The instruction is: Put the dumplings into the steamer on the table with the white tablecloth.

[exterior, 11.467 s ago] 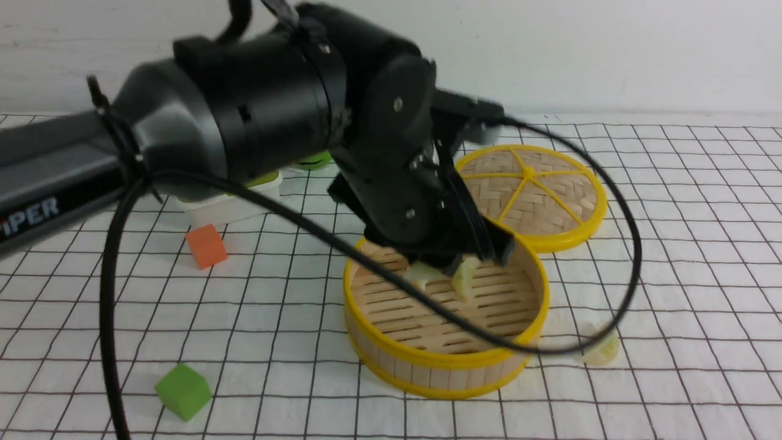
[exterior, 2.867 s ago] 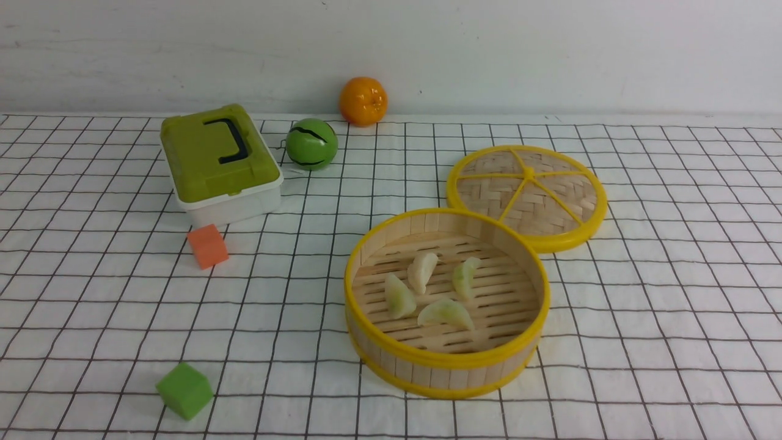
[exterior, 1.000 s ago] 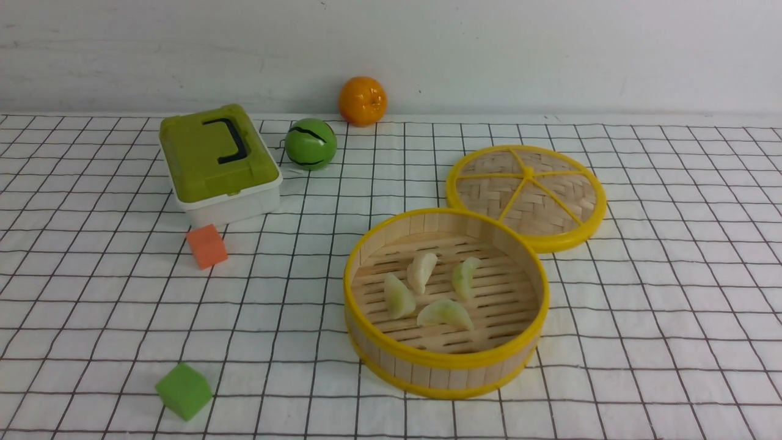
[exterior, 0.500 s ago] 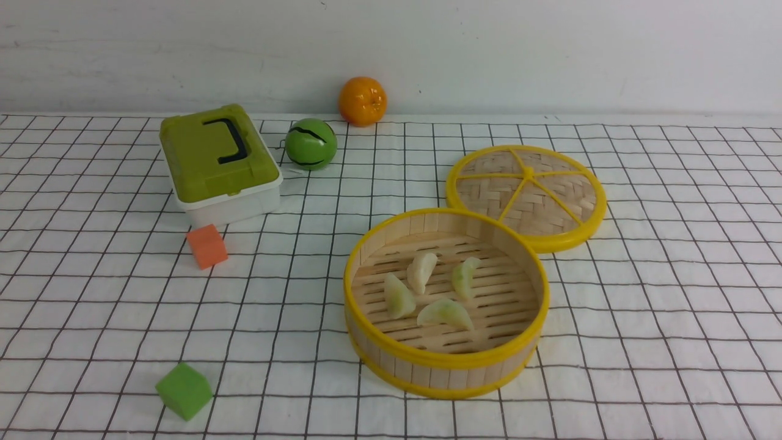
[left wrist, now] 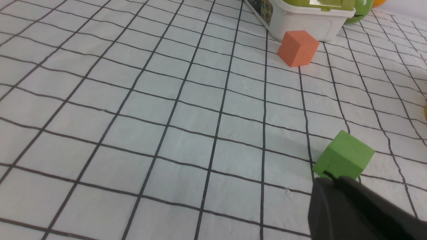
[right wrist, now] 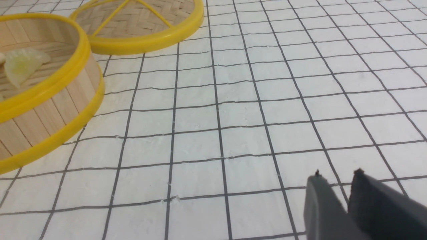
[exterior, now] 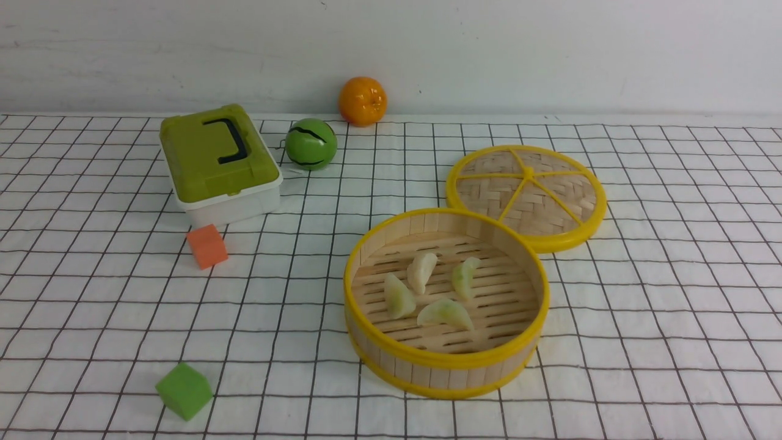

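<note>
Neither arm shows in the front view. In the left wrist view the left pincer [left wrist: 328, 181] is cut off by the picture's edge, its tips pressed together; it hides a corner of the green cube [left wrist: 343, 156]. The green-lidded box [left wrist: 308, 16] runs off the picture's edge. In the right wrist view the steamer [right wrist: 50, 100] is cropped, with one dumpling [right wrist: 23, 65] in view, and the woven lid [right wrist: 140, 20] is cropped too.

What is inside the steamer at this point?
Four dumplings lie on the slatted floor of the steamer, all uncovered in the front view. The near wall hides the front strip of the floor.
</note>
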Controlling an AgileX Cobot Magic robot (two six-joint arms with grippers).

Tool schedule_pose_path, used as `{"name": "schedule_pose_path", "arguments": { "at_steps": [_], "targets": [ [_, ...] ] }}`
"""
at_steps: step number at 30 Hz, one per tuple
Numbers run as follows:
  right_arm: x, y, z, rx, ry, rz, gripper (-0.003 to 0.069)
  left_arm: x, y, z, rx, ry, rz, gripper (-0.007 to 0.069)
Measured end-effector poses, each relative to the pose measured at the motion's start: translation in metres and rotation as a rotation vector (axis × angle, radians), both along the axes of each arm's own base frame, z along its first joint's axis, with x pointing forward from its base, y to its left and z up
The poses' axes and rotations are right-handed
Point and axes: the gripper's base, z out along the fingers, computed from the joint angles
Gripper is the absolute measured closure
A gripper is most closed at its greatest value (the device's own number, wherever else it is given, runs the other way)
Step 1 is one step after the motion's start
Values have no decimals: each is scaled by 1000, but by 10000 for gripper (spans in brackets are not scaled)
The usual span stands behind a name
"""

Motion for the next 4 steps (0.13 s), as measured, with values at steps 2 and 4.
{"name": "schedule_pose_path", "arguments": {
  "at_steps": [2, 4],
  "targets": [
    [0, 0, 0, 0, 0, 0, 522, 0, 0, 0, 0, 0, 0, 628],
    [0, 0, 0, 0, 0, 0, 522, 0, 0, 0, 0, 0, 0, 627]
  ]
}}
